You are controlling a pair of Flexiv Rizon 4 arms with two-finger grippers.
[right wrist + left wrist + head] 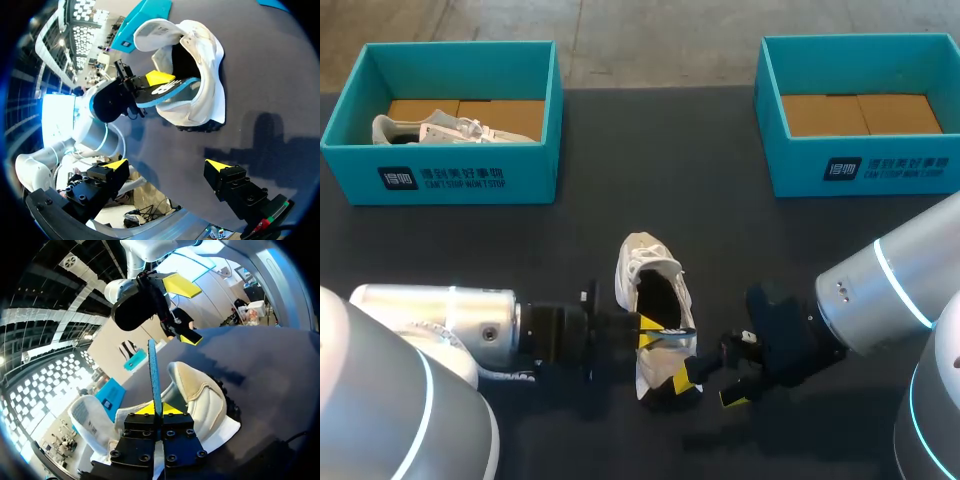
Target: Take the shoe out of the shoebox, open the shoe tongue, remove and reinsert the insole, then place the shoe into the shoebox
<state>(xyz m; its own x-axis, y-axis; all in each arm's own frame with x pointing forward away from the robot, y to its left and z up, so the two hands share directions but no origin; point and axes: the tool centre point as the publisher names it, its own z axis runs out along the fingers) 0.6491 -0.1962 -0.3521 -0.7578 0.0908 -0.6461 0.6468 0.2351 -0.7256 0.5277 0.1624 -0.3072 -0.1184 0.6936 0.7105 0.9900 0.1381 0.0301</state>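
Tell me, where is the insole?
In the head view the insole is near the table's front middle, pinched in the left jaws, poking out of the shoe.

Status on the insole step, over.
Left claw shut on insole, partly inside shoe. Right claw open beside shoe, not touching. Nothing blocking.

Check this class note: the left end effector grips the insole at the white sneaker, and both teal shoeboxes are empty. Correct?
Not quite. The head view shows another sneaker in the left shoebox; only the right shoebox is empty. The rest stands.
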